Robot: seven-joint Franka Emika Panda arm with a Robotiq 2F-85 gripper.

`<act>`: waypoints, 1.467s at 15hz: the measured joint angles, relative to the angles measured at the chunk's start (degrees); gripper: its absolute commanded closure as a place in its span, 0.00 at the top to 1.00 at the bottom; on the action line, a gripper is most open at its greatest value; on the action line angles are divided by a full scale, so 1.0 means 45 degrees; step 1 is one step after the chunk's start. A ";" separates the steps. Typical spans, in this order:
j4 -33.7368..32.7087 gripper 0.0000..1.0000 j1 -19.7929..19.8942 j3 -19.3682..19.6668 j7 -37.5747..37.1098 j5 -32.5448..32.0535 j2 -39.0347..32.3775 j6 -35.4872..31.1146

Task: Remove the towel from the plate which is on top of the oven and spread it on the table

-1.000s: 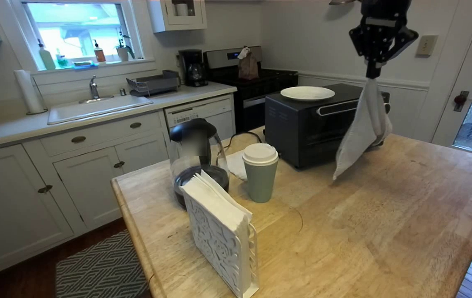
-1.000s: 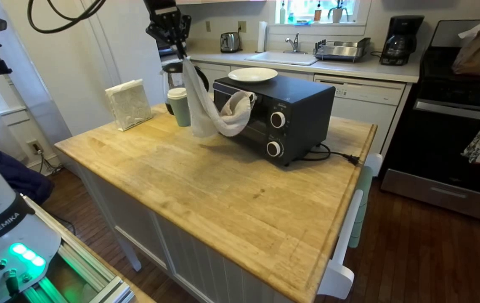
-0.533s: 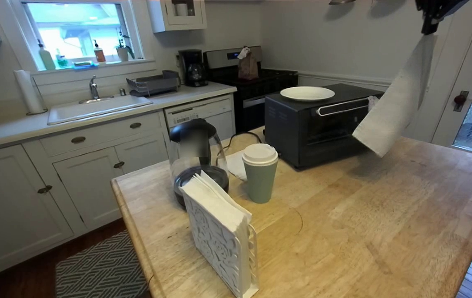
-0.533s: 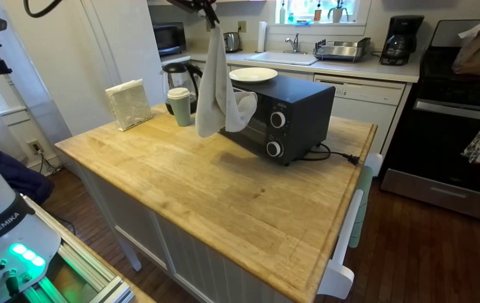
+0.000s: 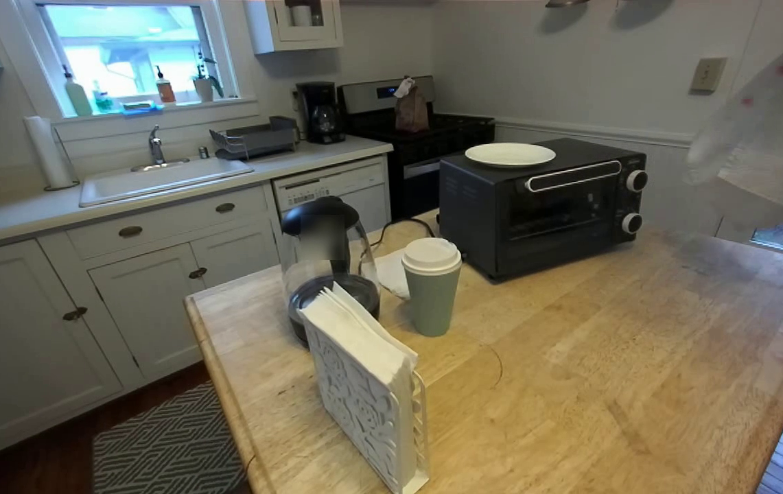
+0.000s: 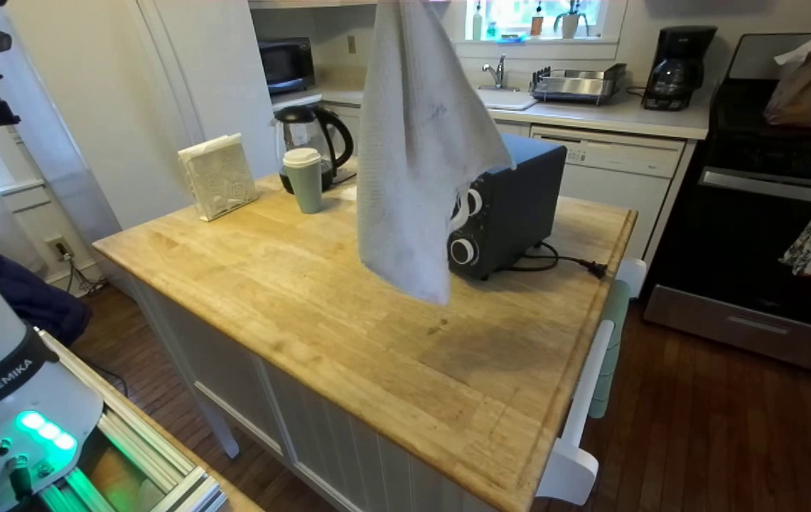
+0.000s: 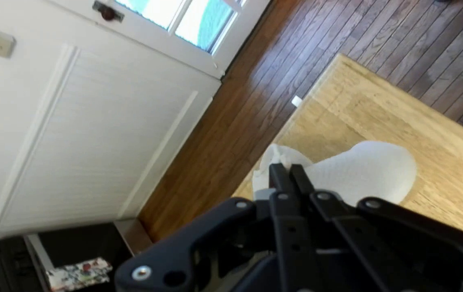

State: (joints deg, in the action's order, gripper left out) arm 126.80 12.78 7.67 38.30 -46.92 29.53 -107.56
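One off-white towel (image 6: 416,156), pinched in end effector (image 7: 288,167), hanging above butcher-block worktop (image 6: 270,284), in front of toaster oven (image 5: 470,216). Best guess: land free end first, then draw away from toaster oven while descending, releasing low.

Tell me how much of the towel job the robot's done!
Done: the towel is off the white dinner plate, which sits bare on the toaster oven. Happening now: the hand is shut on the towel, which hangs above the butcher-block table. Left: lowering it and spreading it flat.
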 measured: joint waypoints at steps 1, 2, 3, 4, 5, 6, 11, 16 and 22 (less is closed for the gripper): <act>0.0064 0.01 -0.0022 -0.0124 -0.0646 -0.0315 0.0051 0.0510; 0.0123 0.01 -0.0075 -0.0337 -0.1264 -0.0490 0.0072 0.1244; 0.0177 0.01 -0.0263 -0.0556 -0.1454 -0.0441 0.0067 0.2044; 0.0276 0.01 -0.0671 -0.0689 -0.1378 -0.0216 0.0064 0.2667; 0.0429 0.01 -0.1226 -0.0747 -0.1270 0.0143 0.0058 0.3058; 0.0643 0.01 -0.1823 -0.0777 -0.1220 0.0576 0.0037 0.3229; 0.1953 0.01 -0.4124 -0.0840 -0.1084 0.2731 -0.0685 0.2512; 0.2422 0.01 -0.5001 -0.0875 0.0402 0.4740 -0.1903 0.0834; 0.2432 0.01 -0.4850 -0.0863 0.1675 0.5424 -0.2745 0.0277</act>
State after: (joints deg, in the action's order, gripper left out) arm 137.74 -9.05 3.79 45.84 -22.51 17.17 -106.31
